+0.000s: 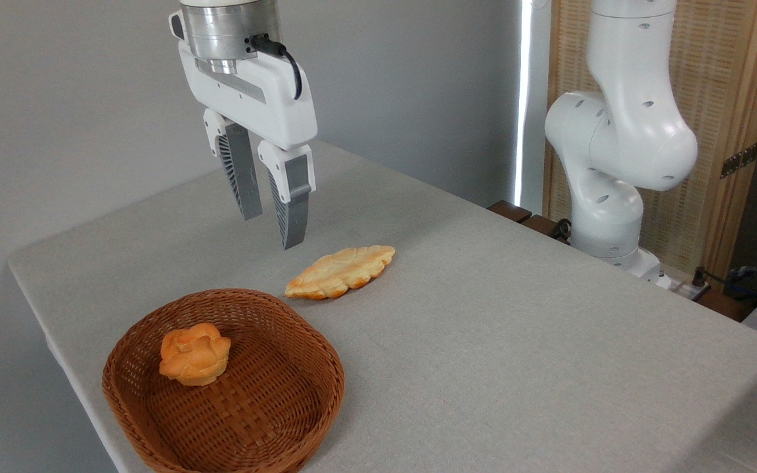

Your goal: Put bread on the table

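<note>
The bread (pixel 340 271), a long flat braided loaf with browner edges, lies on the grey-beige table (pixel 516 341) just beyond the basket's right rim. My gripper (pixel 272 230) hangs in the air above and to the left of the loaf, well clear of it. Its two grey ribbed fingers (pixel 290 200) stand a little apart with nothing between them, so it is open.
A brown wicker basket (pixel 155 410) sits at the table's front left, holding a small round orange knotted bun (pixel 194 353). The arm's white base (pixel 608 171) stands at the back right. The table's left edge runs close to the basket.
</note>
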Robot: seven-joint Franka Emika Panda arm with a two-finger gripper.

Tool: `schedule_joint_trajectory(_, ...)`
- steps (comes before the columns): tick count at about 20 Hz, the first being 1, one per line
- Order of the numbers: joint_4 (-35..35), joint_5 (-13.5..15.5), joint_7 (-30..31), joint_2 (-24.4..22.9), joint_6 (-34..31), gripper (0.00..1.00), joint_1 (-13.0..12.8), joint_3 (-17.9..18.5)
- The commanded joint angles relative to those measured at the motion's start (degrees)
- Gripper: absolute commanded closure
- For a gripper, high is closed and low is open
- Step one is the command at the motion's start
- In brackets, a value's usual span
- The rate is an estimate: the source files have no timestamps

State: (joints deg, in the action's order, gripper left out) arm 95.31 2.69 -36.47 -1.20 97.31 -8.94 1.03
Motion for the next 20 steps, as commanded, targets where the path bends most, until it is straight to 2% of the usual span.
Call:
schedule_joint_trajectory(1, -0.65, -0.23, 1.67, 0.93, -1.5, 0.0, 0.94, -2.53)
schedule_joint_trajectory(4, -0.65, -0.23, 1.58, 0.85, -1.5, 0.0, 1.38, -2.53)
schedule_joint_trajectory(6, -0.65, -0.32, 1.4, 0.76, -1.51, 0.0, 3.05, -2.79)
schedule_joint_trajectory(14, -1.09, -0.58, 1.49, 0.58, -1.59, 0.0, 3.4, -2.7)
schedule_joint_trajectory(16, -1.27, -2.94, 1.58, 0.32, -1.94, 0.0, 3.4, -2.7)
schedule_joint_trajectory(20, -1.53, -3.84, 1.67, 0.23, -2.03, 0.0, 3.4, -2.79)
